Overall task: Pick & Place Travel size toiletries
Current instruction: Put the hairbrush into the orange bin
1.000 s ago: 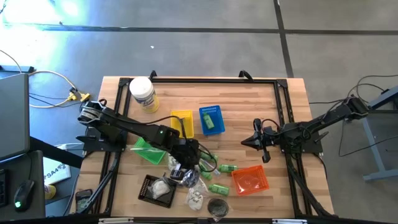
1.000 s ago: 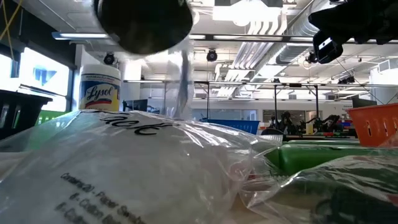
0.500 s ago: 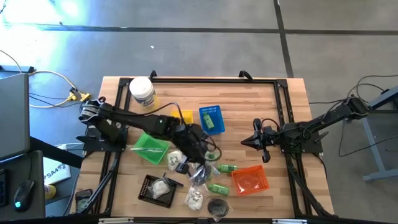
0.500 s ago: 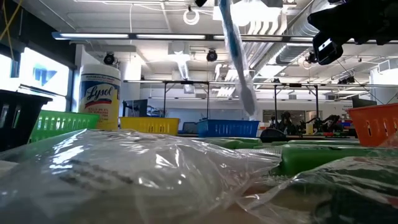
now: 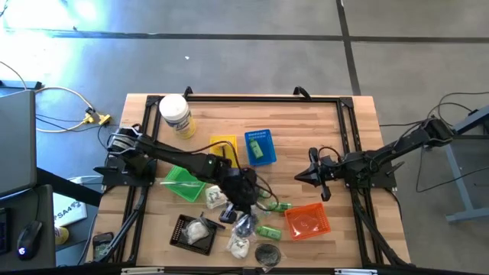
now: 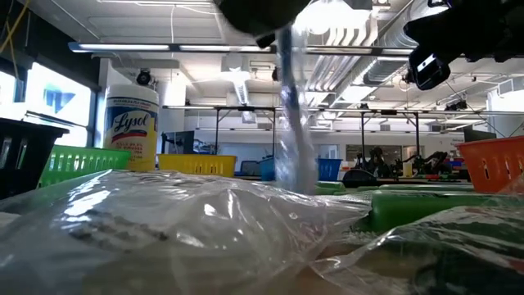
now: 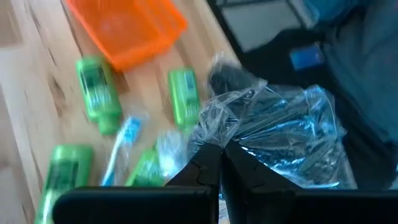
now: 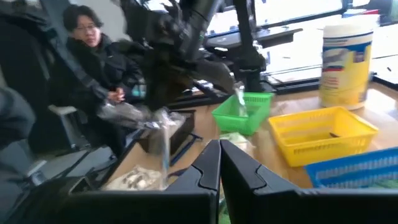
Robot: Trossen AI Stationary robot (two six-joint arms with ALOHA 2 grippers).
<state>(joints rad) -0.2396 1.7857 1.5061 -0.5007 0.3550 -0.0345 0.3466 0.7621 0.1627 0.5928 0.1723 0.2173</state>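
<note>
Two grippers are seen: the left gripper point(image 5: 243, 200) is clenched on a long thin clear plastic packet point(image 6: 291, 123), held hanging above the toiletry pile near the table's middle; the right gripper point(image 5: 312, 174) is closed, empty, at right.

I work at a pale wooden table point(image 5: 321, 122) edged by a black metal frame point(image 5: 263, 99), standing on a grey concrete floor point(image 5: 229, 53) crossed by dark seams. A patch of bright glare falls on the floor at one far corner. Beside the table lie yellow cables point(image 5: 65, 103) (loosely coiled). Looking level across the tabletop, I face a large open hall: white ceiling ducts point(image 6: 360, 61), strip lights point(image 6: 168, 47), bright windows point(image 6: 57, 98). A seated person point(image 8: 102, 59) in dark clothes is nearby.
</note>
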